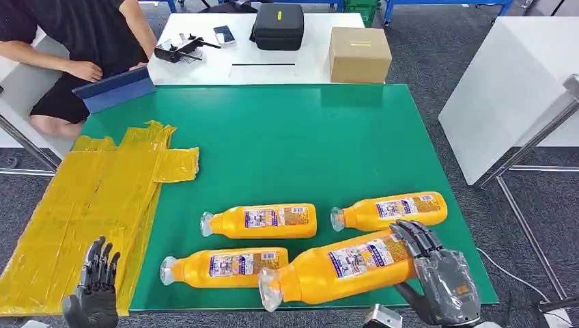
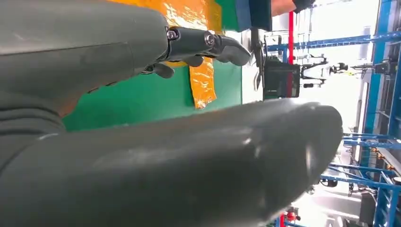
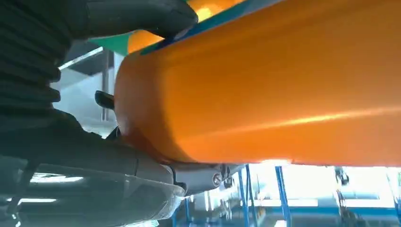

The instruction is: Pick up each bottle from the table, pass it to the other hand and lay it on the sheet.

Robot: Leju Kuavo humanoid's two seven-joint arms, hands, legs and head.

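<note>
— Looking across the green table (image 1: 287, 137), what is lying on it?

— Starting at the left, a yellow sheet (image 1: 89, 205) is draping over the table's edge, crumpled at its far end. Behind it a person (image 1: 75, 41) is sitting with a hand resting by a blue tablet (image 1: 116, 89). Further back a white table (image 1: 273, 65) is carrying a phone (image 1: 224, 34), a black case (image 1: 278, 26) and a closed cardboard box (image 1: 359, 55). Grey carpet is showing all round.

— And the bottles?

— Three orange bottles with clear caps and printed labels are lying on their sides near the front: the front-left bottle (image 1: 225, 266), the middle bottle (image 1: 263, 221), the far-right bottle (image 1: 392, 210).

— The hands?

— The left hand (image 1: 95, 287) is hovering over the sheet's near corner, fingers (image 2: 208, 42) spread, holding nothing. The right hand (image 1: 437, 273) is gripping the held bottle (image 1: 341, 266) by its base, neck pointing left, raised above the table's front edge.
</note>
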